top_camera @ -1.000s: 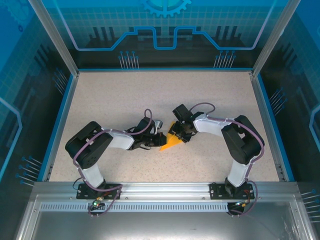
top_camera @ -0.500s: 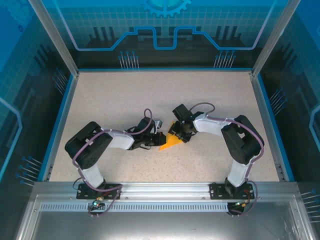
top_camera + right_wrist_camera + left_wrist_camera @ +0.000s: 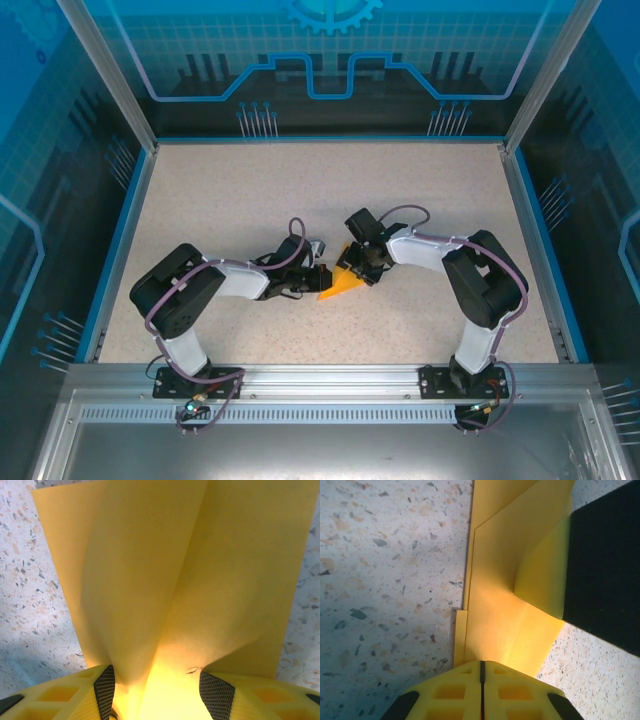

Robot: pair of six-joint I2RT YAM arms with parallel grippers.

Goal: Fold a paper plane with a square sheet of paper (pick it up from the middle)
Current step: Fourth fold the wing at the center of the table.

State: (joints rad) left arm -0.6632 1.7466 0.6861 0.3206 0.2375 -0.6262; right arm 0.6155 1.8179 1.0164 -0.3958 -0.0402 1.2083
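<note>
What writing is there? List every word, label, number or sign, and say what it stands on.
None readable.
The folded orange-yellow paper is plain in every view.
The speckled beige tabletop bears no marks.
The blue back wall panel carries only a gear and line graphic, no letters.

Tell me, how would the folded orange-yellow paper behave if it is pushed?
The folded orange-yellow paper is probably floppy: one flap curls upward softly. It likely weighs little and may slide on the speckled table rather than tip.
</note>
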